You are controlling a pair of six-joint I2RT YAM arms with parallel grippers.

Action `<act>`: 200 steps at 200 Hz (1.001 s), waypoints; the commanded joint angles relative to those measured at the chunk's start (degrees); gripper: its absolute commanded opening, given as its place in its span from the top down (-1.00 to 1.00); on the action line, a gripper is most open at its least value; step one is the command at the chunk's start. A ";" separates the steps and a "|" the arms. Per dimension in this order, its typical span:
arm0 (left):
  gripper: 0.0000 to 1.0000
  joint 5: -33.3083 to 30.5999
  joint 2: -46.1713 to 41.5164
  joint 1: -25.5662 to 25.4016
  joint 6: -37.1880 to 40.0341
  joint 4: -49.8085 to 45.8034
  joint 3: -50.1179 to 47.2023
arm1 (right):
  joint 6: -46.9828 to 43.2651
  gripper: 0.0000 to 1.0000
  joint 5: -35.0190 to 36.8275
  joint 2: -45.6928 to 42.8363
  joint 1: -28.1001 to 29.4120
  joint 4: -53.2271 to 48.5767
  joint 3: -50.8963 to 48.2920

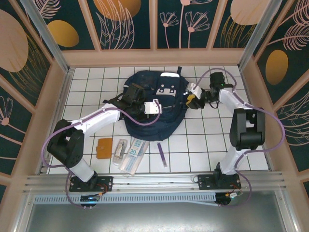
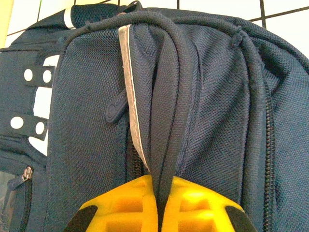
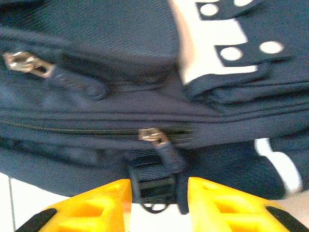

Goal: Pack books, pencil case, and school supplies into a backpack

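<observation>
Your large navy-blue fabric backpack lies flat in the middle of the white tiled table. Both arms reach onto it, so from above part of its top face is covered.

The left gripper sits over the bag's middle. In its wrist view the yellow fingers are pressed together on a piped ridge of bag fabric. The ridge rises from between the fingertips and arches away over the top. The lower edge crops the fingers, so you see just their tips. A pale reflective stripe runs down to the fingertips on the left of the ridge, with a dark rubber zip pull beside it. Farther left, a white patch is crossed by two dark tabs.

The right gripper is at the bag's right edge, and its wrist view is blurred. Its yellow fingers stand spread, with a black webbing loop and a dark zip tab in the gap. You cannot tell whether the pads touch them. Just beyond the fingertips a metal zip slider sits on a zip line.

Well away from both sets of fingers, toward the arm bases, four things lie in a row:
- a plain orange-brown rectangle;
- a small clear-greyish packet;
- just beside it, a long clear flat pack whose blue label reads "20", the rest of its print too small to read;
- a thin purple pen, lying apart from the others.
</observation>
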 commanded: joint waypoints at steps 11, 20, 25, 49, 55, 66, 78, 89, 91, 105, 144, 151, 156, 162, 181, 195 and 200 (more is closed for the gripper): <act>1.00 6.42 -1.67 0.11 0.99 5.14 1.53 | -1.65 0.24 -4.50 6.16 0.57 -2.24 4.36; 1.00 6.42 -1.67 0.04 0.90 5.14 1.68 | -2.56 0.23 -4.56 7.20 0.88 -2.75 4.95; 1.00 6.37 -1.67 0.08 0.90 5.14 1.68 | -3.29 0.23 -4.81 7.48 0.99 -3.09 5.18; 1.00 6.59 -1.69 0.07 0.90 5.40 1.74 | -4.56 0.22 -4.36 9.42 1.88 -3.16 5.68; 1.00 6.64 -1.55 0.08 0.95 5.49 1.77 | -4.53 0.21 -3.90 9.88 2.15 -2.76 5.84; 1.00 6.72 -1.51 0.03 0.91 5.48 1.79 | -4.96 0.21 -3.44 10.71 2.61 -2.81 6.34; 1.00 6.84 -1.47 0.06 1.07 5.40 1.84 | -5.49 0.23 -2.94 11.42 2.84 -2.68 6.90; 1.00 6.65 -1.49 0.06 1.15 5.40 1.88 | -6.37 0.27 -2.77 11.76 3.03 -2.80 6.92; 1.00 6.54 -1.49 0.01 1.16 5.40 1.86 | -6.57 0.29 -2.77 11.78 3.09 -2.76 6.89; 1.00 6.27 -1.58 0.08 1.00 5.49 1.88 | -8.20 0.63 -3.18 11.54 3.17 -3.65 6.77; 1.00 5.83 -1.68 0.04 0.48 5.93 1.49 | -8.20 1.00 -2.44 7.24 3.08 -1.81 3.05; 1.00 5.63 -1.67 0.05 0.37 6.01 1.40 | -8.16 1.00 -1.98 6.48 3.07 -2.39 2.86; 1.00 5.42 -1.75 0.08 0.29 6.01 1.36 | -8.07 1.00 -1.66 6.10 2.96 -2.68 2.67; 1.00 5.01 -1.76 0.06 0.08 6.10 1.27 | -7.99 1.00 -1.29 5.51 2.93 -3.15 2.51; 1.00 2.34 -1.34 0.08 -1.21 6.37 1.68 | -5.75 1.00 1.26 3.62 3.14 -3.16 1.47; 1.00 0.47 -0.99 0.08 -1.54 6.19 2.05 | -2.89 1.00 3.76 2.60 3.50 -3.33 1.65; 1.00 0.01 -0.89 0.05 -1.80 6.27 2.13 | -2.01 1.00 4.62 2.28 3.68 -3.68 1.75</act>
